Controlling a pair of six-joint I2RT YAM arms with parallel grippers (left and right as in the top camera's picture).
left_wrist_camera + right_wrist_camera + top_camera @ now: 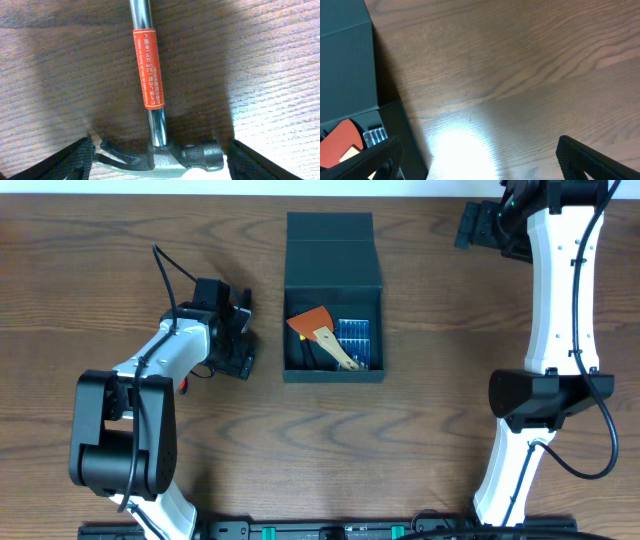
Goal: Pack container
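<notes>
While the hammer (152,75) lies flat on the table (80,260), the left tool (228,332) hangs over it with fingers spread. In the left wrist view they straddle the head at the bottom of the frame, claw toward the left finger and face toward the right one, and nothing is pinched. The chrome shaft with its orange label runs straight up the frame, so the hammer's long axis lies across the line between the fingers. The container (330,255) stands open at the upper middle of the overhead frame, to the right of the left tool, with a scraper (312,321) and a blue bit case (353,332) inside. The right tool (478,227), also spread and empty, sits at the upper right. The left arm is plainly nearer the hammer, so the grasp looks to be its job.
</notes>
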